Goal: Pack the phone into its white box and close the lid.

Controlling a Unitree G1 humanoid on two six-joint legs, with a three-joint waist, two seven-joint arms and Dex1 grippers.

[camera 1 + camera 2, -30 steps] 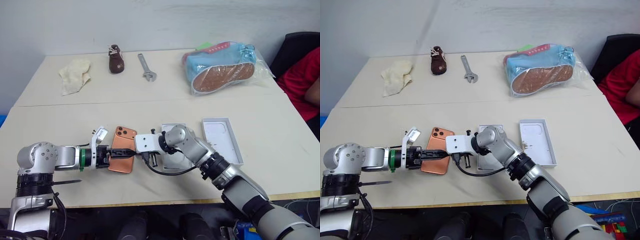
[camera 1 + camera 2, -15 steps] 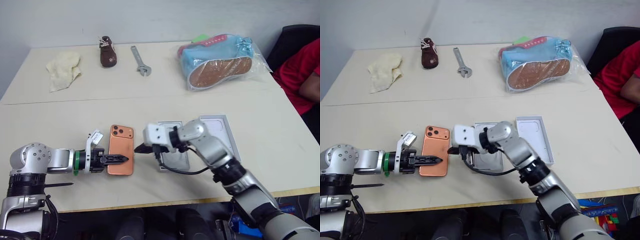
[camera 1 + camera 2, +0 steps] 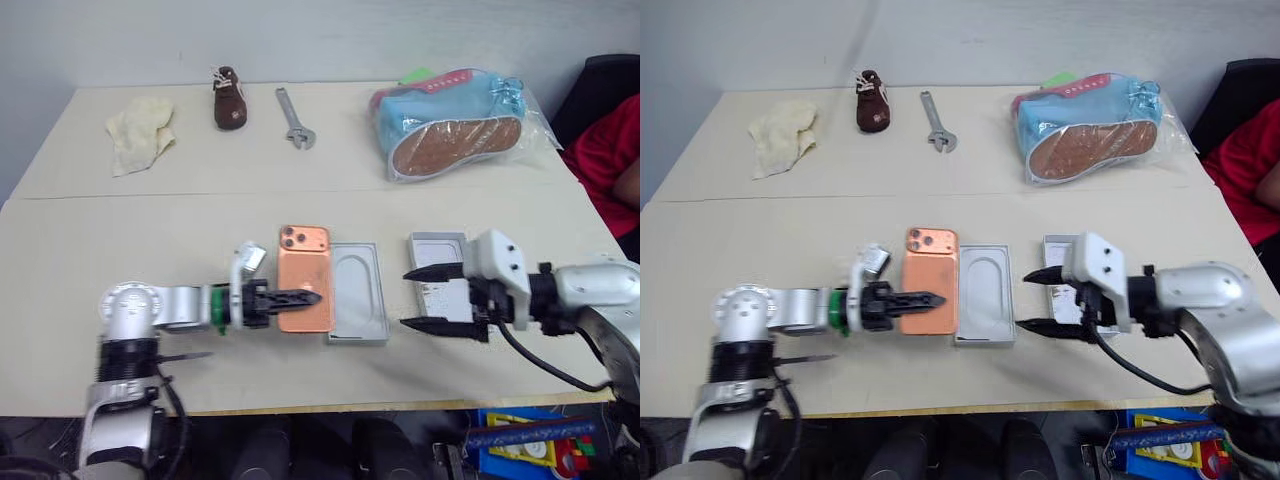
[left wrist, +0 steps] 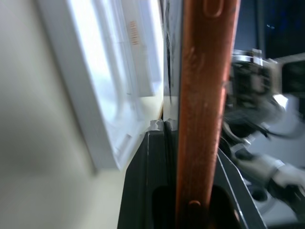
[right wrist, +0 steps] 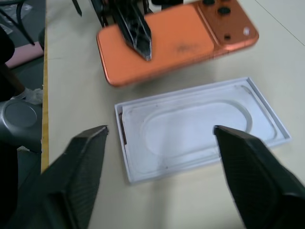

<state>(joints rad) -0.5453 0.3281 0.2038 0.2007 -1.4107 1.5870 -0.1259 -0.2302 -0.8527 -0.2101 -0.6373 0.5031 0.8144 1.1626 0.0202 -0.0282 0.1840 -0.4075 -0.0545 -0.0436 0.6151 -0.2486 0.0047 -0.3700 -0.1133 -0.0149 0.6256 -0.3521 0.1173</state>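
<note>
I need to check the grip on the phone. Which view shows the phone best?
The right wrist view: the phone lies whole, back up, lenses visible, left gripper clamped across it. Head views show it smaller; the left wrist view shows just its edge.

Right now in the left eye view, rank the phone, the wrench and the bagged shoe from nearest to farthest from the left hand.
1. The phone: clamped in the left hand, near the table's front edge.
2. The wrench: far side of the table, beyond the hand.
3. The bagged shoe: far side too, well off to the right.
</note>
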